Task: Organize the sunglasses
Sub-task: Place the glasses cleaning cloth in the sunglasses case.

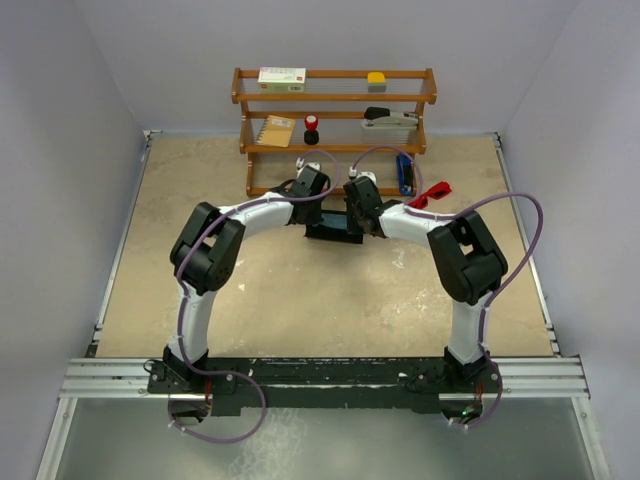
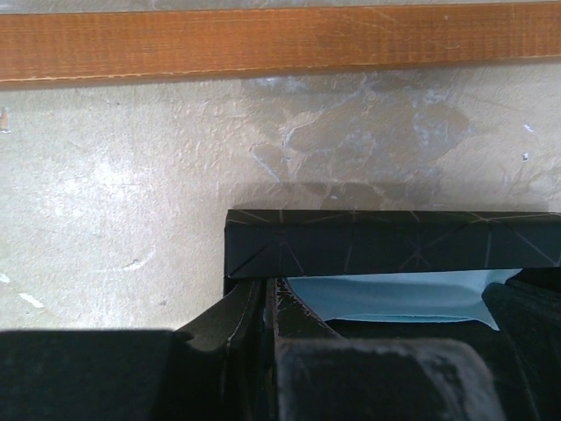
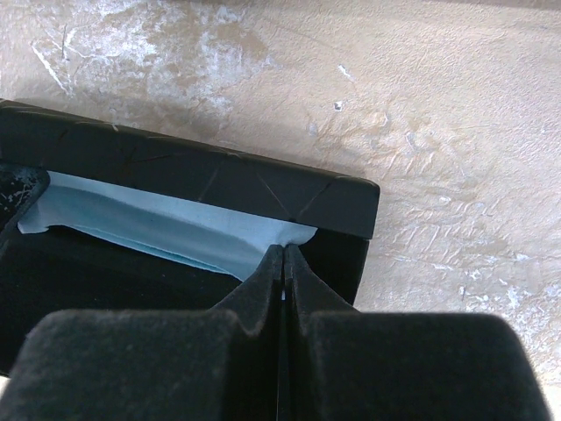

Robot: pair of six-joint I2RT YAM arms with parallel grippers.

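The red sunglasses point(image 1: 430, 193) lie on the table behind the right arm, held by neither gripper. Both grippers meet over an open black oblong case point(image 1: 335, 235) in front of the shelf. In the left wrist view, my left gripper point(image 2: 266, 282) is shut at the left end of the case point(image 2: 386, 241), pinching a corner of the light blue cloth point(image 2: 394, 298). In the right wrist view, my right gripper point(image 3: 285, 248) is shut on the cloth's point(image 3: 158, 224) other corner, inside the case's point(image 3: 219, 175) right end. The cloth stretches between them along the case's far wall.
A wooden shelf point(image 1: 335, 120) stands at the back, its bottom rail point(image 2: 263, 39) just beyond the case. It carries a white box point(image 1: 282, 78), a yellow item point(image 1: 376, 77), a notebook point(image 1: 275, 130) and a blue object point(image 1: 404, 172). Grey walls enclose the table.
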